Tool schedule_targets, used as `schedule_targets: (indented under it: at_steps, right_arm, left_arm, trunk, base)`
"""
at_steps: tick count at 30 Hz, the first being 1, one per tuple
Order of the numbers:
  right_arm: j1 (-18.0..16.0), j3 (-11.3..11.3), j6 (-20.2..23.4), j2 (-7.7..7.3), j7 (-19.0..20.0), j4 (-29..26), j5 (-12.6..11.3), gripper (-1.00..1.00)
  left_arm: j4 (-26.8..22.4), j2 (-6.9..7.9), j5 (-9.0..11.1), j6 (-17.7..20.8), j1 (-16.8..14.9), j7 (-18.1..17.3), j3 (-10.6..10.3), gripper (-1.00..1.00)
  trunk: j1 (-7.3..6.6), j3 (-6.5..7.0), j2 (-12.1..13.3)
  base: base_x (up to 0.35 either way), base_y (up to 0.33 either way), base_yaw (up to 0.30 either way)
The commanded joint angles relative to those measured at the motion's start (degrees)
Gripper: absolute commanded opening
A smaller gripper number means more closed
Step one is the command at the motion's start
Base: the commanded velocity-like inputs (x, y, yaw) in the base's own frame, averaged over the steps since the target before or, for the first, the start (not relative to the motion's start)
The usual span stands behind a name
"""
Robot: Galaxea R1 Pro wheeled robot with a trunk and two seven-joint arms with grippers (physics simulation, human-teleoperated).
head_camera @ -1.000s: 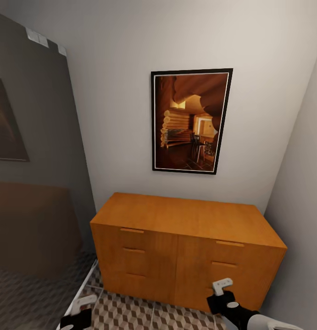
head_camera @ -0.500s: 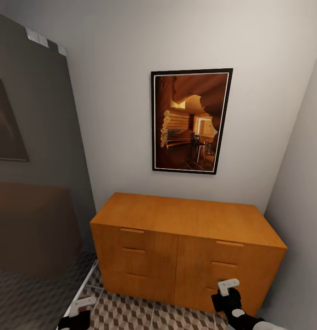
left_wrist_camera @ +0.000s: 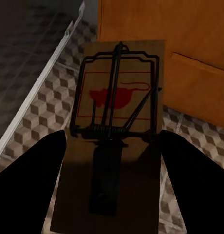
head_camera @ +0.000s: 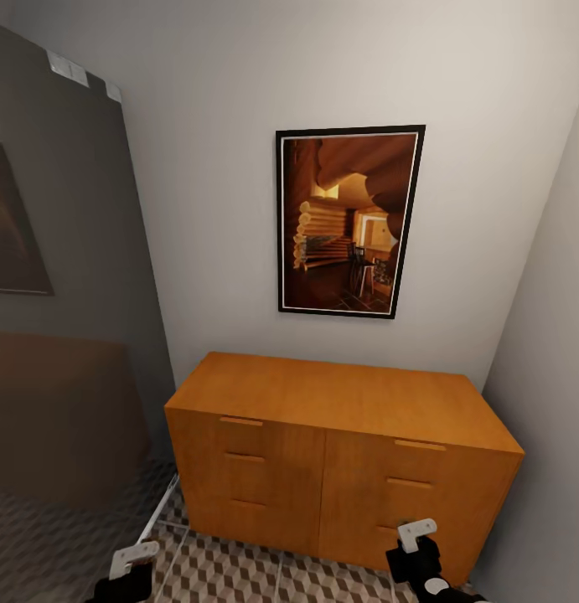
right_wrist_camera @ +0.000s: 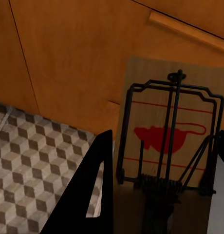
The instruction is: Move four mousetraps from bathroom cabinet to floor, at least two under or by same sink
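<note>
Each gripper clamps a mousetrap — the left gripper (head_camera: 130, 569) at seven o'clock holds one mousetrap (left_wrist_camera: 114, 122), the right gripper (head_camera: 415, 548) at five o'clock another mousetrap (right_wrist_camera: 168, 141) — low before the cabinet (head_camera: 339, 452), above the bathroom floor (head_camera: 239, 574).

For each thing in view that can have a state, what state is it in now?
cabinet: all drawers closed.
left gripper: shut on a mousetrap.
right gripper: shut on a mousetrap.
left mousetrap: held between the fingers, above the floor.
right mousetrap: held, in front of the cabinet.
</note>
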Motion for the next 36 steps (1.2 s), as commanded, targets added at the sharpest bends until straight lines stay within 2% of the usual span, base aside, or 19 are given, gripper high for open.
schedule_targets:
  at_steps: [1,5,12,15,36]
  right_arm:
    - [-0.08,-0.45,-0.39,0.01,-0.13,0.27,0.46,-1.0]
    - [-0.08,-0.44,-0.39,0.04,-0.15,0.27,0.46,-1.0]
    - [-0.08,-0.44,-0.39,0.2,-0.15,0.27,0.46,-1.0]
    - [-0.08,-0.44,-0.39,0.22,-0.15,0.27,0.46,-1.0]
    - [-0.08,-0.44,-0.39,0.23,-0.12,0.27,0.46,-1.0]
  left_arm:
    - [0.26,-0.03,0.8,-0.95,0.13,-0.46,-0.37,-1.0]
    - [0.26,-0.15,1.09,-3.43,0.67,0.22,-0.38,-1.0]
    - [0.26,-0.1,1.34,-6.1,1.22,7.47,-0.38,-1.0]
    - [0.26,-0.26,1.39,-6.97,1.45,8.9,-0.38,-1.0]
    - [0.26,0.03,1.41,-7.49,1.77,9.5,-0.3,-1.0]
  trunk:
    - [0.03,-0.03,-0.05]
    - [0.03,-0.03,-0.05]
    - [0.03,-0.03,-0.05]
    - [0.03,-0.03,-0.05]
    - [0.03,-0.03,-0.05]
  base:
    - [0.0,0.0,0.015]
    - [0.0,0.0,0.133]
    - [0.0,0.0,0.269]
    - [0.0,0.0,0.294]
    - [0.0,0.0,0.297]
